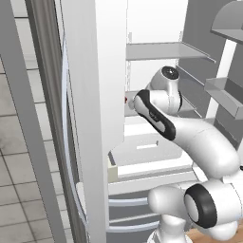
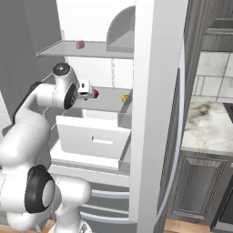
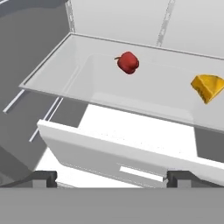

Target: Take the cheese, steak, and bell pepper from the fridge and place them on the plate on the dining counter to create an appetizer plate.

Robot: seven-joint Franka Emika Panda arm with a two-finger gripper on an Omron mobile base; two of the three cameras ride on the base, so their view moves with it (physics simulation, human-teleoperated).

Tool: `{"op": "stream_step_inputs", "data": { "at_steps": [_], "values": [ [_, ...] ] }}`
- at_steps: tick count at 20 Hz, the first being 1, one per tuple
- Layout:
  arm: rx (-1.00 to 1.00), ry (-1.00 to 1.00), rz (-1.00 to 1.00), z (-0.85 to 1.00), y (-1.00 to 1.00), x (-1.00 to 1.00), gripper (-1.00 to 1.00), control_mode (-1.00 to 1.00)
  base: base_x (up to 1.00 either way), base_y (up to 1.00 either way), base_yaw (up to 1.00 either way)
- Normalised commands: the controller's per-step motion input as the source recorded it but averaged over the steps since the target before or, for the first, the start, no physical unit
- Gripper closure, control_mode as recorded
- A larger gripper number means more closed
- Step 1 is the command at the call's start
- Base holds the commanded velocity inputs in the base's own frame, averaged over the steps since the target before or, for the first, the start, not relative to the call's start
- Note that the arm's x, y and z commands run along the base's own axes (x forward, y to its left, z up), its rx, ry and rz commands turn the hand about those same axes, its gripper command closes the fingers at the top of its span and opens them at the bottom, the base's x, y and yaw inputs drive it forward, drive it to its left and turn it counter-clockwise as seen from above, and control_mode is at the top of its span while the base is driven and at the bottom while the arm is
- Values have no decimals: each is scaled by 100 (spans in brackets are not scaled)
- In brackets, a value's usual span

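Gripper [image 3: 111, 178] is hanging wide open and empty, finger tips spread at the bottom corners of the hand view, nothing between them. Nearest thing under it is the white drawer [image 3: 131, 162], sitting pulled out, front edge just ahead of the tips. Beyond and above that is the glass shelf [image 3: 52, 72] inside the fridge [image 2: 157, 113], and that's where the targets are lying. Pepper [image 3: 127, 62] is sitting up the frame and slightly right of the gripper's centre line, mid-shelf, stem pointing up-left in the hand view; it's roundish, so no real long axis to align to. Cheese [image 3: 209, 87] is resting on the same shelf, well off to the right, thin end pointing down-right, clearly apart from the pepper. From the right base view the gripper [image 2: 92, 92] is sitting right at the shelf's left end with the pepper [image 2: 96, 93] just beside it and the cheese [image 2: 124, 97] farther along. Steak [image 2: 81, 44] is lying on the next shelf up, above the hand. My read: pepper is the closer pick, needing mostly a straight push forward over the drawer, while the cheese is asking for a sideways shift first. Watch the shelf lip.
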Motion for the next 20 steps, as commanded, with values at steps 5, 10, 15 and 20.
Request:
{"op": "stream_step_inputs", "data": {
  "at_steps": [5,10,15,20],
  "values": [
    [0,-6,0,-8,-5,2,-100,-100,0,0,0],
    [0,-7,0,-12,-7,0,-100,-100,0,0,0],
    [0,-1,0,-23,-1,10,-100,-100,0,0,0],
    [0,0,0,-21,0,24,-100,-100,0,0,0]
  ]
}}
